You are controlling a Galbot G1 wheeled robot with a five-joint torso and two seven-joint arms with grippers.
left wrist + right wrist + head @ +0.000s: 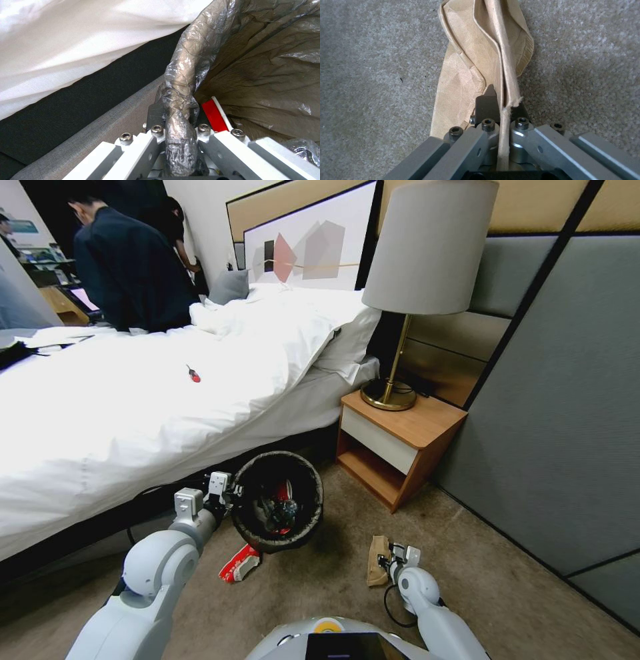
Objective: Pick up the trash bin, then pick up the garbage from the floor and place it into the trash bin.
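Left gripper (178,130) clamps the trash bin (280,500) rim; right gripper (502,110) pinches the brown paper bag (466,62) on carpet (370,62), beside a nightstand (400,447).

Beige carpet floor (320,587). Red-and-white packet (240,564) lies flat at 9 o'clock of the frame's lower centre. Flat brown paper bag (377,560) lies at 3 o'clock of it, well apart. Wooden nightstand (397,447) stands at 12 o'clock of the bag.
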